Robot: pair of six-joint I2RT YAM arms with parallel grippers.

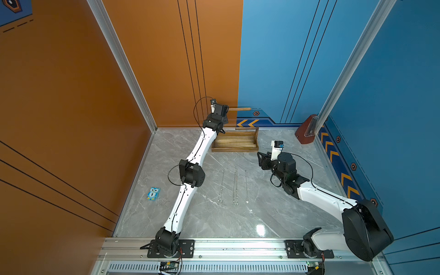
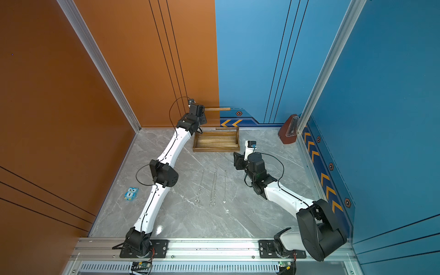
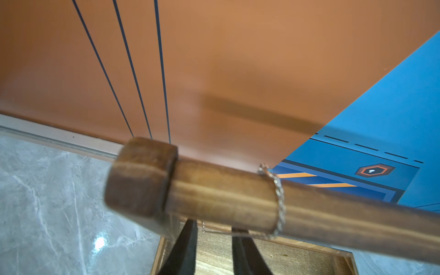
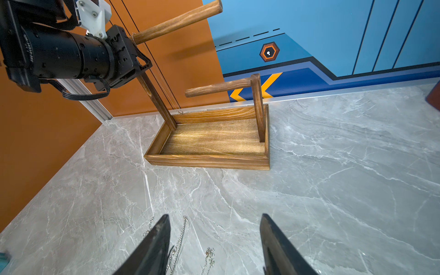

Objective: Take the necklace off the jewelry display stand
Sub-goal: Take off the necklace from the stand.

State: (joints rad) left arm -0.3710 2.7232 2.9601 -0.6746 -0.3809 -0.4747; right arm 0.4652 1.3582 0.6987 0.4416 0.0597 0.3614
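Observation:
The jewelry display stand [image 1: 234, 150] is a brown wooden tray with two posts, at the back of the table by the wall in both top views. A thin silver necklace [image 3: 279, 197] loops over the long upper crossbar [image 3: 333, 214] near the tall post, and its strands hang down toward the tray's back rim [image 4: 179, 111]. My left gripper [image 3: 214, 226] is raised against that crossbar beside the post. Its fingers [image 3: 188, 247] show below the bar with a narrow gap, and a chain strand crosses the gap. My right gripper [image 4: 214, 216] hovers open over the table, holding nothing.
Three more chains [image 1: 235, 188] lie side by side on the marble table, partly under my right fingers [image 4: 152, 247]. A blue owl card [image 1: 153, 193] lies at the left. A red-brown wedge-shaped object [image 1: 307, 129] stands in the back right corner. Walls close three sides.

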